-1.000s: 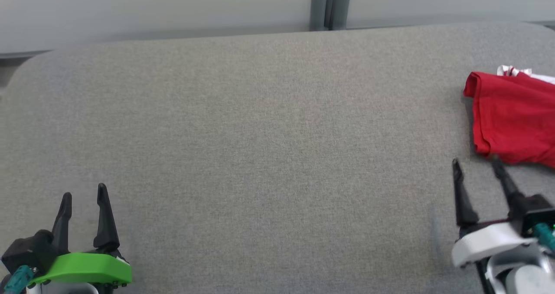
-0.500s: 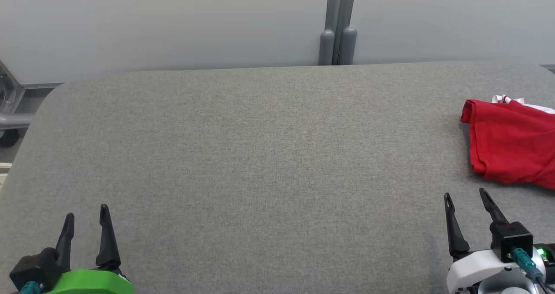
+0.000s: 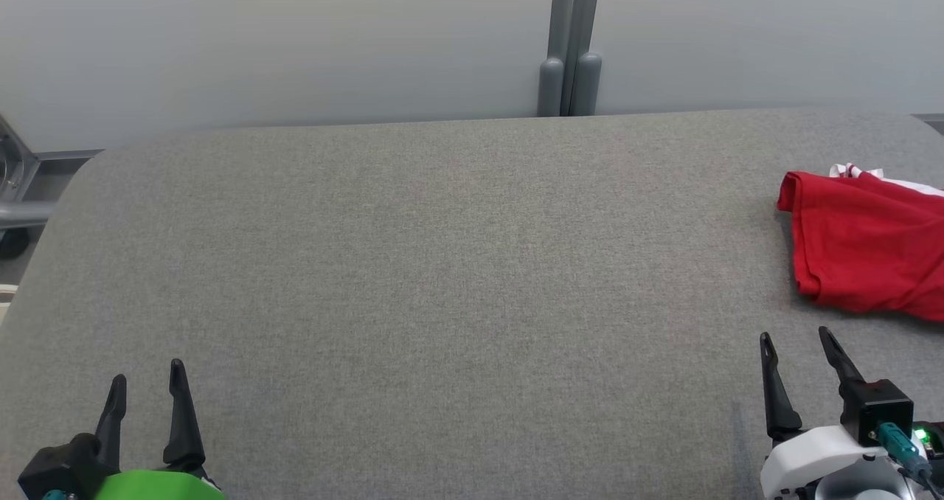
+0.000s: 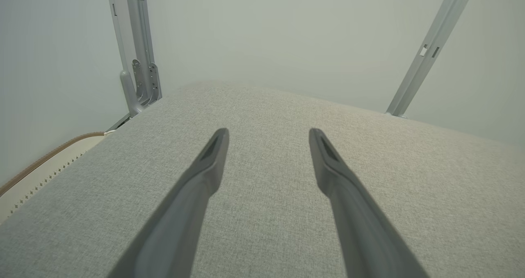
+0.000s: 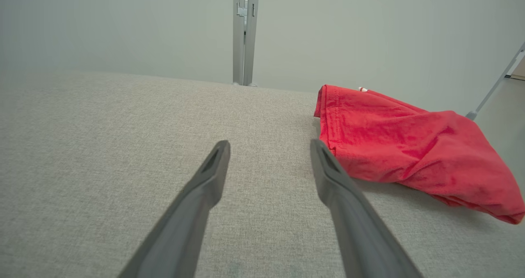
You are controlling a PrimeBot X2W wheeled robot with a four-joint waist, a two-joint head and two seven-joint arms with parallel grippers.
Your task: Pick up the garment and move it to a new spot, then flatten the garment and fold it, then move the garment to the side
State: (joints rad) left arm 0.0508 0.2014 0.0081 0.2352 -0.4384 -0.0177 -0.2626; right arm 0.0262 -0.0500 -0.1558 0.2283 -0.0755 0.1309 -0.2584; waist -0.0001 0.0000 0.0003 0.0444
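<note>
A red garment (image 3: 866,245) with a bit of white trim lies bunched at the far right of the grey fabric table (image 3: 442,264), cut off by the head view's right edge. In the right wrist view the garment (image 5: 402,146) sits just right of and beyond my fingers. My right gripper (image 3: 795,335) stands open at the lower right, a short way in front of the garment, holding nothing; its jaws (image 5: 268,143) frame bare table. My left gripper (image 3: 146,369) is open at the lower left, far from the garment, and its fingertips (image 4: 268,131) hover over bare fabric.
A pale wall with a grey vertical post (image 3: 569,43) runs behind the table's far edge. A metal frame part (image 3: 15,190) shows at the left past the table's rounded corner. A tan-edged panel (image 4: 37,163) lies left of the table.
The head camera tilted up, so the wall now shows more. Both grippers drew back toward the near edge; the right one moved away from the garment's near hem. The garment stayed put.
</note>
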